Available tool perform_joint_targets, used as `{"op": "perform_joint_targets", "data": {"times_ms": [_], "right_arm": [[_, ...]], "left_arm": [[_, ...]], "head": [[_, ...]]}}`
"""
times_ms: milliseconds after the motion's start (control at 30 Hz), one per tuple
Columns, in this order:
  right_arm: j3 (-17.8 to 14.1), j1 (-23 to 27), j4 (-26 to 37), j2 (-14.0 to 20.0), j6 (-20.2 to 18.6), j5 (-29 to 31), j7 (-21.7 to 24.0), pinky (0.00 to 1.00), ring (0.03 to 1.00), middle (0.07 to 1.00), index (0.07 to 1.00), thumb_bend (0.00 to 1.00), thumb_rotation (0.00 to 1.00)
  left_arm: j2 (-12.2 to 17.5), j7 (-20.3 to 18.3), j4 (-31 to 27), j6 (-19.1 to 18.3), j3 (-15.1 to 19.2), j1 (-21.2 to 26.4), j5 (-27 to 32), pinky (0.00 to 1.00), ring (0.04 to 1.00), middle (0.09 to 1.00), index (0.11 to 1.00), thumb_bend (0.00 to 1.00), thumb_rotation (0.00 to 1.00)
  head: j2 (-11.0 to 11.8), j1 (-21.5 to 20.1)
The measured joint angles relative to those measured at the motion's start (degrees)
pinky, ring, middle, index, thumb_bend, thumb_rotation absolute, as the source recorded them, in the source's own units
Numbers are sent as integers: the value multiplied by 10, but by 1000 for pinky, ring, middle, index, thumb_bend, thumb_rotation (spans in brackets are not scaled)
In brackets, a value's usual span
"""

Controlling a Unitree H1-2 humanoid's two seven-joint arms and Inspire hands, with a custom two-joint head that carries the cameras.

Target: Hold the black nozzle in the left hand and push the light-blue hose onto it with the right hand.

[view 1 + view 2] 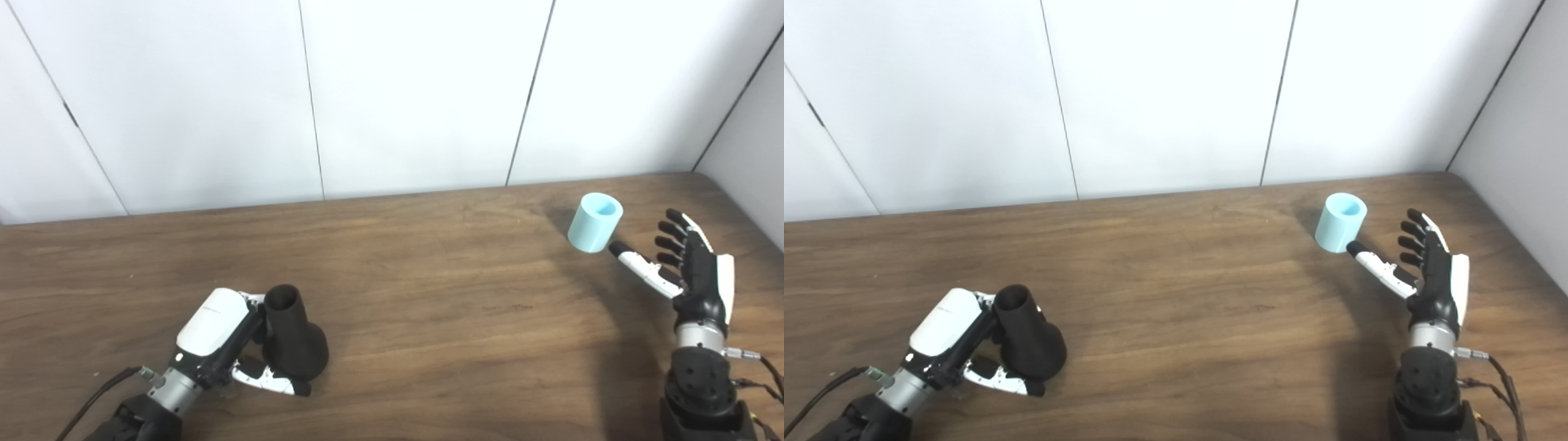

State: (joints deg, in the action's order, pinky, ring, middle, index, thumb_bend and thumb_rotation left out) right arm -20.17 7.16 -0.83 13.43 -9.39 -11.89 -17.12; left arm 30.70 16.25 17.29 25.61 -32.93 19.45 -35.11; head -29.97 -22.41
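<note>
On a brown wood-grain table (429, 294) backed by white wall panels (416, 92), two robot hands flank two loose parts: one black nozzle (293, 334) and one light-blue hose (595, 222) piece.

At the near left, the left hand (229, 337) is wrapped around the nozzle, its white-backed palm against the nozzle's left side and its thumb curling under the wide base. The nozzle is matte black, with a narrow open neck pointing up and away from the robot and a body that flares into a broad, rounded skirt. Whether that skirt touches the tabletop or is lifted just clear of it is hard to judge from these angles.

Well apart from it, toward the far right of the table, the hose stands as a short, thick-walled cylinder in pale blue, its open mouth tilted slightly toward the right wall and a hollow bore visible inside. It casts a soft shadow to its left.

Just beside the hose on its right, the right hand (689, 269) is held upright with fingers spread and grasping nothing. Its thumb tip reaches near the hose's lower edge, but contact cannot be confirmed.
</note>
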Motion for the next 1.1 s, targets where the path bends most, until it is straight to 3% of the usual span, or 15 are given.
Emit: {"op": "perform_joint_targets", "data": {"times_ms": [167, 333, 533, 800, 967, 1100], "right_arm": [[2, 14, -1, 1, -15, 2, 1, 731, 795, 822, 856, 964, 350], [20, 41, -27, 22, -24, -15, 1, 708, 774, 805, 832, 1000, 466], [29, 65, -39, 39, -44, -27, 2, 647, 734, 783, 829, 966, 362], [53, 111, -80, 42, -68, -38, 6, 676, 763, 799, 837, 917, 299], [53, 124, -115, 49, -68, -33, 9, 713, 798, 829, 862, 926, 295], [54, 136, -165, 66, -64, -29, 11, 681, 783, 820, 846, 954, 337]], "left_arm": [[10, 15, -1, 0, -30, 9, 4, 265, 368, 487, 528, 498, 0], [15, 31, -5, 0, -55, 15, 1, 241, 357, 476, 532, 497, 0], [19, 45, -8, 0, -79, 20, -2, 219, 341, 458, 538, 494, 0], [21, 49, -10, 0, -87, 23, -3, 216, 343, 462, 535, 495, 0], [21, 51, -13, 0, -88, 22, -3, 227, 348, 468, 535, 496, 0], [22, 51, -16, 0, -89, 21, -3, 222, 343, 461, 536, 495, 0]], "head": [[-1, -7], [-2, -10], [-3, -16], [-5, -21], [-6, -21], [-7, -19]]}}
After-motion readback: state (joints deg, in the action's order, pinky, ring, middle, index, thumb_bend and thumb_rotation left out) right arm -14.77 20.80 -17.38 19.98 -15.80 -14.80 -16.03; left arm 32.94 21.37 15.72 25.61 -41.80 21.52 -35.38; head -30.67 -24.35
